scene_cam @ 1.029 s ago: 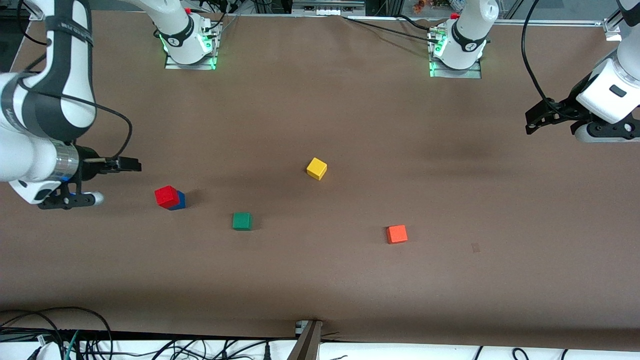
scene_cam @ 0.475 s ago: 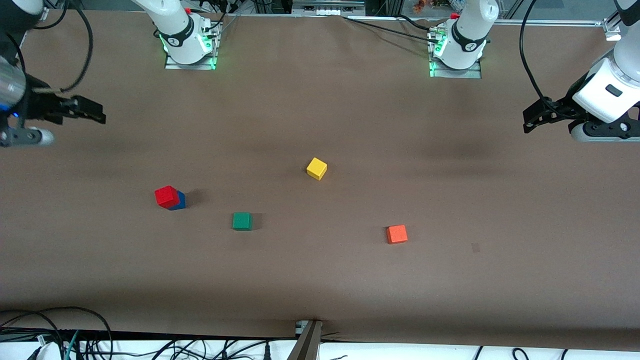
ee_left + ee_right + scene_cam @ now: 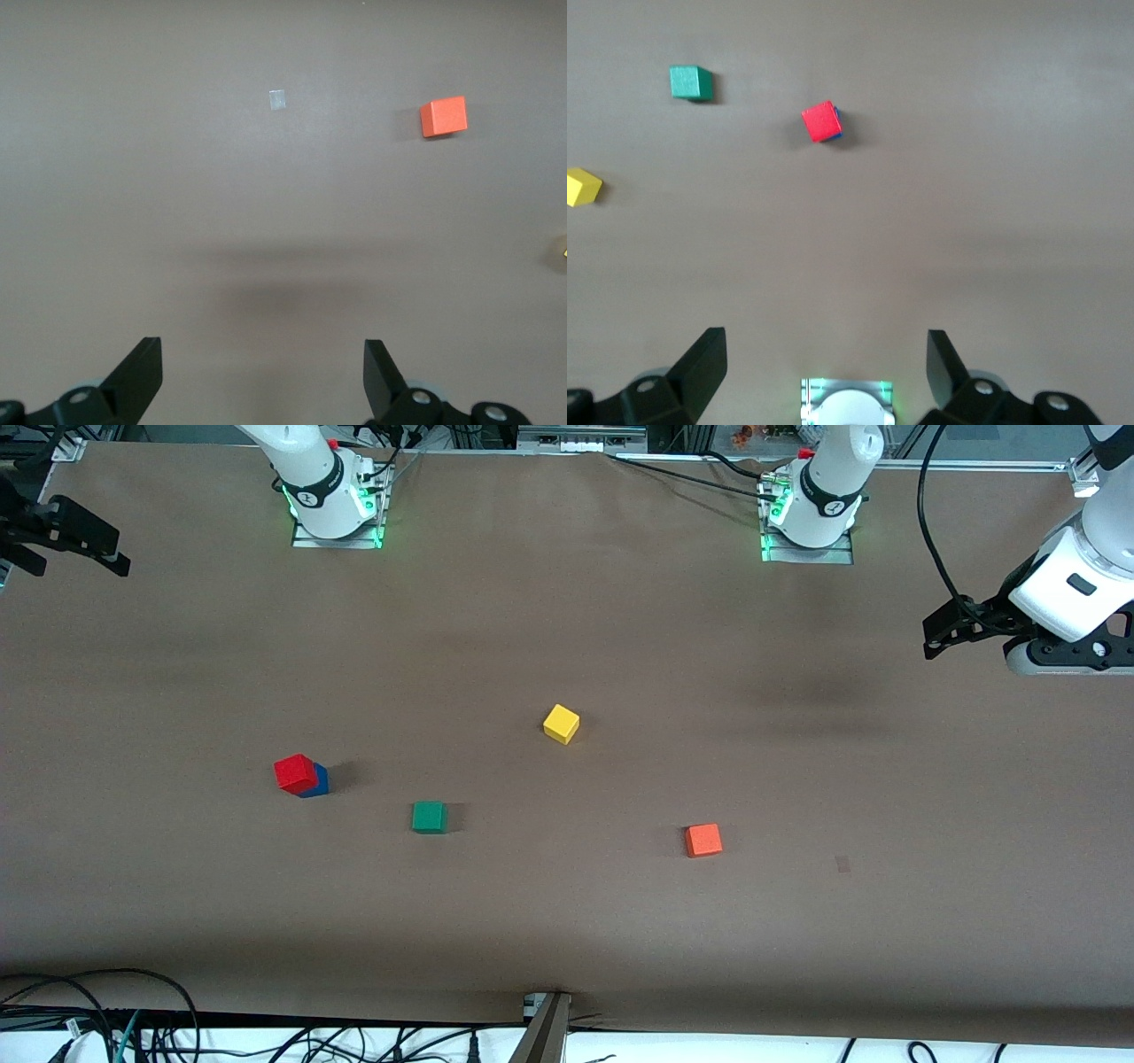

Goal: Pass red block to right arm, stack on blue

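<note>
The red block (image 3: 295,771) sits on top of the blue block (image 3: 319,781), slightly twisted on it, toward the right arm's end of the table. In the right wrist view the red block (image 3: 821,121) hides all but a sliver of the blue block (image 3: 839,123). My right gripper (image 3: 120,551) is open and empty, high over the table's edge at the right arm's end, well apart from the stack; its jaws (image 3: 826,343) stand wide. My left gripper (image 3: 930,638) is open and empty over the left arm's end of the table; it also shows in the left wrist view (image 3: 261,352).
A green cube (image 3: 429,816) lies beside the stack toward the middle. A yellow cube (image 3: 561,724) lies mid-table. An orange-red cube (image 3: 703,840) lies toward the left arm's end. A small tape mark (image 3: 842,863) is on the table. The arm bases (image 3: 337,500) stand along the table's edge farthest from the front camera.
My right gripper has drawn away from beside the stack, up and out to the table's edge at the right arm's end. The left gripper has shifted slightly. The blocks have not moved.
</note>
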